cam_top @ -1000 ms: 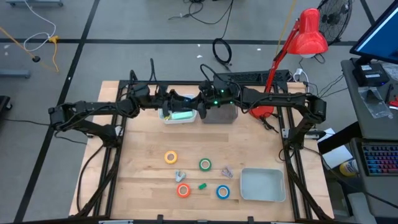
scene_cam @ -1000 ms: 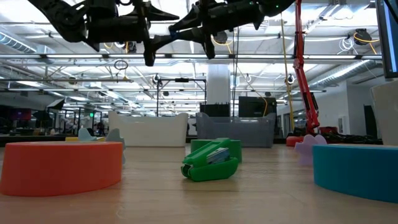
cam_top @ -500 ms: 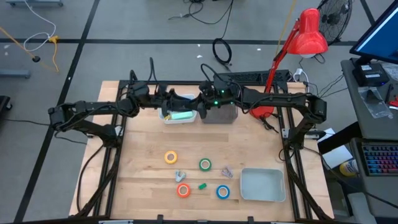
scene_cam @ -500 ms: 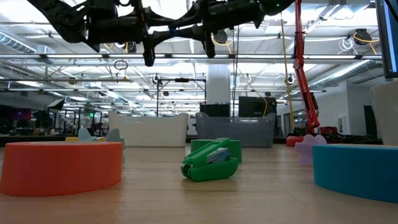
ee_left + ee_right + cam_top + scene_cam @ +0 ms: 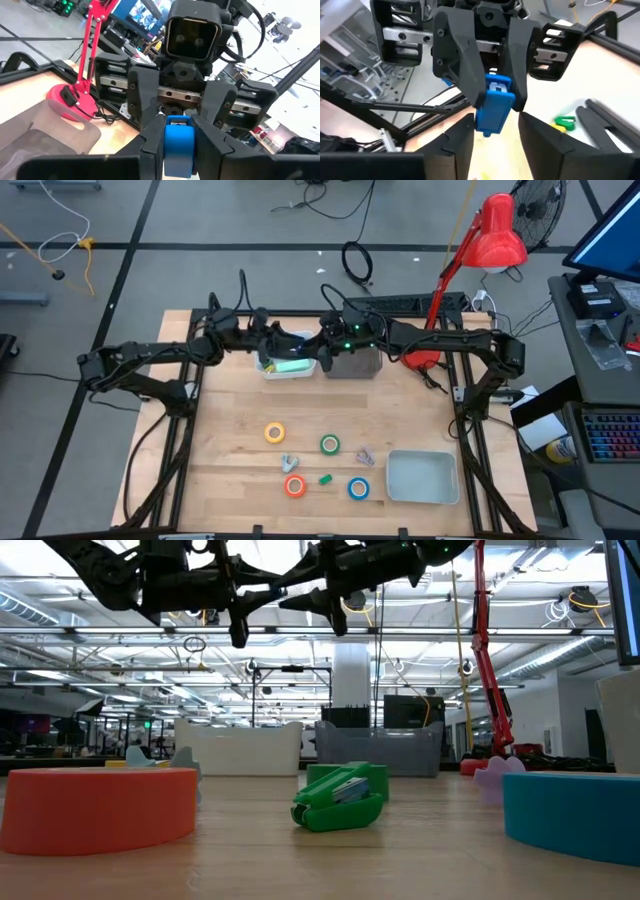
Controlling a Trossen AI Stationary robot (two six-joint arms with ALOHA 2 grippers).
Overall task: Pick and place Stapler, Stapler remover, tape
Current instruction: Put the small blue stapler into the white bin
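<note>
Two grippers meet at the high view's upper centre: left gripper (image 5: pixel 487 65) clamps the small blue plastic stapler (image 5: pixel 493 105), right gripper (image 5: pixel 177 132) stands parted around its other end, directly opposite

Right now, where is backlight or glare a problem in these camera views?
Low view: bright ceiling lights silhouette both arms. Left wrist view: glare behind the right end effector; the blue stapler in front of it is well lit. High view: table evenly lit, no glare.
</note>
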